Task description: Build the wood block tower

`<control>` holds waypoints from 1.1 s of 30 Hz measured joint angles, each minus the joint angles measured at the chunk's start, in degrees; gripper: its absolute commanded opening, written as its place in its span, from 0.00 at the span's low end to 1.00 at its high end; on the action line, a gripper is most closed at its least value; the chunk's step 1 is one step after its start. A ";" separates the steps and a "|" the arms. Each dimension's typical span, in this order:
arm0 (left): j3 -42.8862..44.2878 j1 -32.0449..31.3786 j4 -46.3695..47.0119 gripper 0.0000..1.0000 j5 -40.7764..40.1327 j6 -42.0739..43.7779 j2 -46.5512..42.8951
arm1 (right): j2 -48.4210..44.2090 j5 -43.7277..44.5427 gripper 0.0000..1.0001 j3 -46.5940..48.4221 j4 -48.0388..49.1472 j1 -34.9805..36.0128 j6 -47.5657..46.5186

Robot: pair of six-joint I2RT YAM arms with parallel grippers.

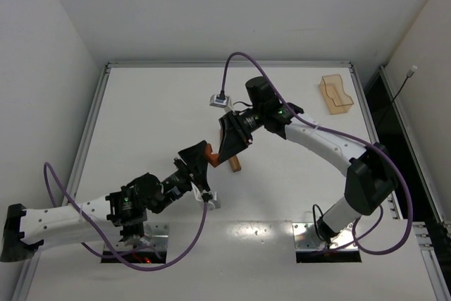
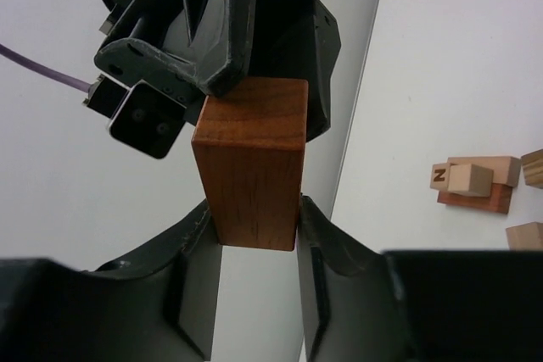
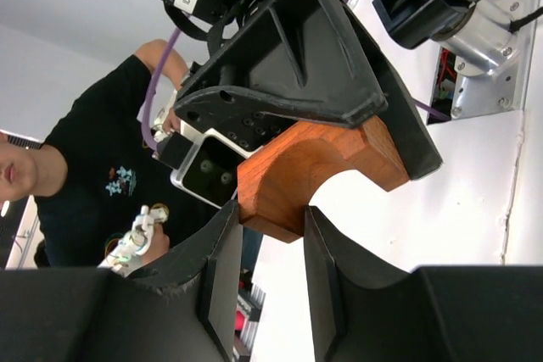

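White table [image 1: 141, 111] fills the overhead view. At its centre both arms meet on one reddish-brown wooden arch block [image 1: 210, 151] — the left gripper [image 2: 254, 216] pinches one end and the right gripper [image 3: 270, 219] clamps the other, jaws narrow. Small tan wooden blocks [image 2: 475, 181] lie at the right of the left-wrist view.

This is a robotics lab test cell. A white bench [image 1: 155, 118] edged with aluminium rail [image 1: 91, 125] sits boxed in by plain white walls [image 1: 211, 5]. The left arm [image 1: 70, 216] and right arm [image 1: 331, 149] are bolted to metal plates [image 1: 331, 244] and trail purple cables [image 1: 239, 58]. A person [image 3: 93, 167] in a black T-shirt stands close beside the rig.
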 measured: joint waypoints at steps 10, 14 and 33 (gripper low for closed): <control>0.72 -0.20 -1.11 0.00 -0.98 -1.66 0.52 | 0.39 -0.09 0.26 0.00 0.17 -0.20 0.15; 3.72 -1.92 -4.37 0.00 -3.37 -4.85 1.88 | 0.61 -0.35 0.66 0.00 0.76 -1.22 0.59; 27.69 -1.05 -35.78 0.00 -5.18 -42.03 13.75 | 0.61 13.16 0.74 1.46 -10.58 -30.01 -8.57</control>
